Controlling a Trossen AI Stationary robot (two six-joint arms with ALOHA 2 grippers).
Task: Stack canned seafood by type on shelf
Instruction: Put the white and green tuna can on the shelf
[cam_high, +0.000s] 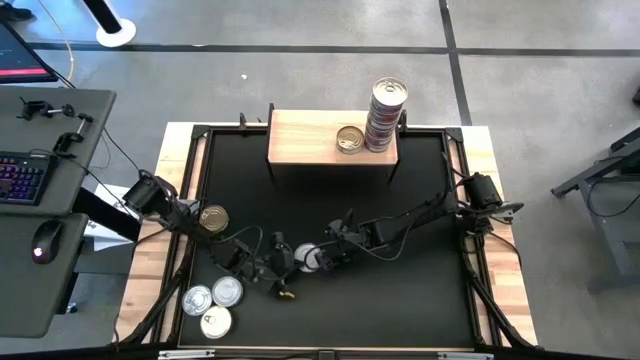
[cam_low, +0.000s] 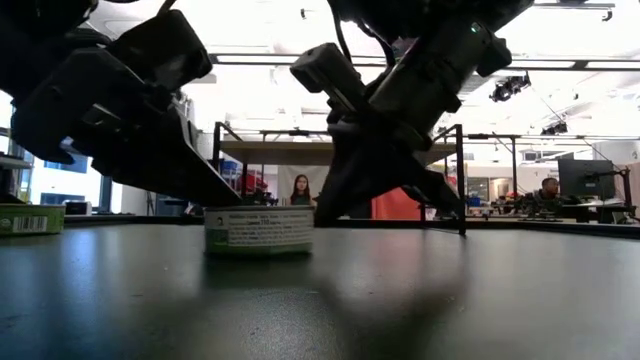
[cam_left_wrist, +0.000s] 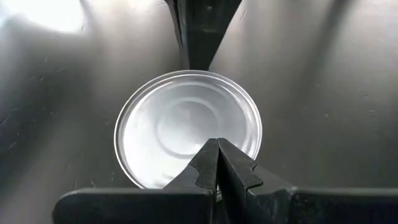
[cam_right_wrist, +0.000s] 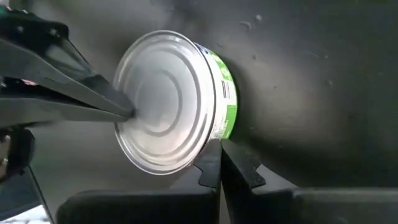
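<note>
A low tin of the canned seafood (cam_high: 309, 258), plain silver top and green-and-white label, stands flat on the black tabletop, near the middle toward the front. My left gripper (cam_high: 291, 262) is shut at its left side, my right gripper (cam_high: 322, 258) shut at its right side. The low view shows the tin (cam_low: 258, 230) between both. The pale wood shelf (cam_high: 300, 140) stands at the far edge. It bears a tall stack of tins (cam_high: 386, 115) at its right end and one gold-topped tin (cam_high: 350, 140) beside the stack. My left gripper (cam_left_wrist: 217, 144) has its shut fingertips on the tin's silver top (cam_left_wrist: 186, 124), a little off centre. The fingers (cam_right_wrist: 93, 99) slant down from the table's left. The tin stays flat on the table. My right gripper (cam_right_wrist: 221, 148) has its shut fingertips against the tin's labelled side wall (cam_right_wrist: 219, 127), just under the top rim. The fingers (cam_left_wrist: 199, 43) slant down from the table's right.
Three silver-topped tins (cam_high: 213, 305) lie clustered at the front left corner, and a gold-topped tin (cam_high: 213, 218) sits under the left arm. Bare black tabletop (cam_high: 400, 300) stretches to the right and front.
</note>
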